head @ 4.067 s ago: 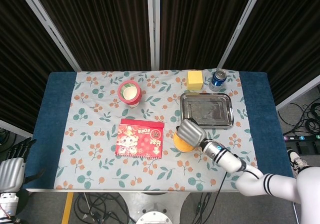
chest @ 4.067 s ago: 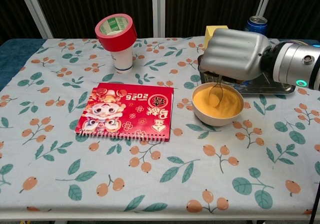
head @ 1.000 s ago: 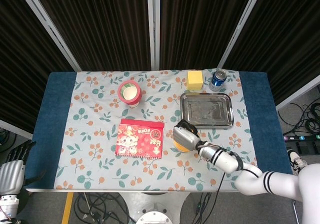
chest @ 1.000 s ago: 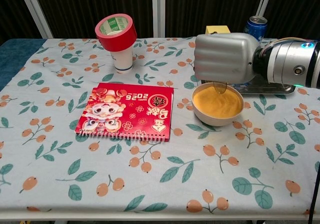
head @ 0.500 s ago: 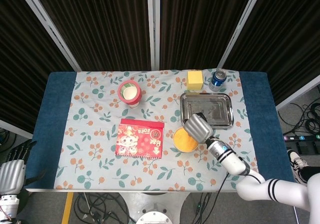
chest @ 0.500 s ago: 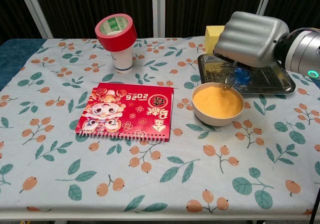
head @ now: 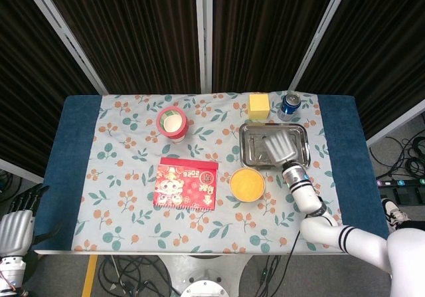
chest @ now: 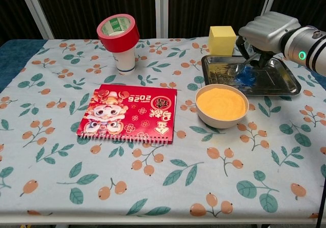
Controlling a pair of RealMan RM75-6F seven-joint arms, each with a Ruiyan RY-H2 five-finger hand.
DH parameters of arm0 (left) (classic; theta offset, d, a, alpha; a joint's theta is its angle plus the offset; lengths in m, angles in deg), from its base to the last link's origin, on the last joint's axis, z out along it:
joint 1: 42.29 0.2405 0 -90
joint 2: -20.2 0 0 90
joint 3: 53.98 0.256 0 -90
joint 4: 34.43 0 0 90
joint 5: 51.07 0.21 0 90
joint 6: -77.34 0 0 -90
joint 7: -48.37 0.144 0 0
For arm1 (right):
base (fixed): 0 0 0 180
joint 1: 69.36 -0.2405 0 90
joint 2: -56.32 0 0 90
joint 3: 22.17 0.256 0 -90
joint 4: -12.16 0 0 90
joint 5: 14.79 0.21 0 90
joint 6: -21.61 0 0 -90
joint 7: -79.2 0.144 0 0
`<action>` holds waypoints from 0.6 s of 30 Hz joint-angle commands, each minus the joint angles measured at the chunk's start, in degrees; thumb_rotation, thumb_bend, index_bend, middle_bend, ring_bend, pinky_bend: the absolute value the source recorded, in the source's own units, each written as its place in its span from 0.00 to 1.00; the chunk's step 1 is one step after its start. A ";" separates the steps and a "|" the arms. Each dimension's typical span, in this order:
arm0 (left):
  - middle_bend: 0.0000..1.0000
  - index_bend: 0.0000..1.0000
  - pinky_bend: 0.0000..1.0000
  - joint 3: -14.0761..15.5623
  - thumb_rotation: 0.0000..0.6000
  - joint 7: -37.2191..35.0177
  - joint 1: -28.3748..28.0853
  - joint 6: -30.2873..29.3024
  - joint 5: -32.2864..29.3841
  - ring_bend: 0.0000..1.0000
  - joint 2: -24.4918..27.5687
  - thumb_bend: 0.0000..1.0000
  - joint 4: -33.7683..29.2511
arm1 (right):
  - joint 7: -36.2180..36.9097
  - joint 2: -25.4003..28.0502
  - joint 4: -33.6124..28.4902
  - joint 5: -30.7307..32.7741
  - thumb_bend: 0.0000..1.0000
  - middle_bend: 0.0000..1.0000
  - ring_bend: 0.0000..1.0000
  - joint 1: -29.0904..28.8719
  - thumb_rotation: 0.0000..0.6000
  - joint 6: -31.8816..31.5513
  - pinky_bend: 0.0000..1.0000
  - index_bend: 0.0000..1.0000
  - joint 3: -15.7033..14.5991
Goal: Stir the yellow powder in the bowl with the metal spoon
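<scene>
A bowl (chest: 222, 105) of yellow powder (chest: 221, 101) sits on the flowered tabletop (chest: 153, 187), just in front of a metal tray (chest: 288, 85). The powder's surface looks smooth and level, and nothing is in the bowl.

The robot's right hand (chest: 267, 31) hangs over the tray, behind and to the right of the bowl, well clear of its rim. Its fingers curl downward around a thin metal spoon (chest: 239, 70), whose bowl end reaches down to the tray's surface. In the head view the same right hand (head: 281, 147) covers the middle of the tray (head: 247, 156).

The left hand (head: 14, 224) rests far from the bowl, off the tabletop's near left corner, fingers apart and holding nothing.

Judging from this layout, the stirring itself appears finished and the step in hand is putting the spoon down on the tray. What seems left is releasing the spoon and drawing the right hand away.

Left of the bowl lies a red notebook (chest: 130, 113).
</scene>
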 commanded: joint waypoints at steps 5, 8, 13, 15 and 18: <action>0.18 0.19 0.13 0.01 1.00 0.63 -0.11 0.18 -0.19 0.12 0.36 0.22 -0.62 | 7.15 -8.32 14.38 6.92 0.38 0.99 0.95 -2.56 1.00 6.34 1.00 0.74 2.32; 0.18 0.19 0.12 0.04 1.00 0.72 -0.05 0.19 -0.34 0.12 0.40 0.22 -0.76 | 7.66 -10.20 17.88 8.55 0.27 0.99 0.94 -3.10 1.00 7.59 1.00 0.62 2.39; 0.18 0.18 0.12 0.07 1.00 0.63 0.03 0.15 -0.46 0.12 0.46 0.22 -0.71 | 8.70 -10.98 19.52 9.38 0.11 0.99 0.94 -3.29 1.00 7.91 1.00 0.50 2.46; 0.18 0.18 0.12 0.06 1.00 0.54 0.01 0.12 -0.42 0.12 0.42 0.22 -0.61 | 9.17 -10.34 18.79 9.59 0.07 0.99 0.94 -3.14 1.00 7.74 1.00 0.47 2.60; 0.18 0.19 0.13 0.00 1.00 0.36 -0.03 -0.09 -0.19 0.12 0.38 0.22 -0.49 | 10.33 -8.17 15.81 9.47 0.04 0.99 0.94 -2.57 1.00 6.47 1.00 0.45 3.16</action>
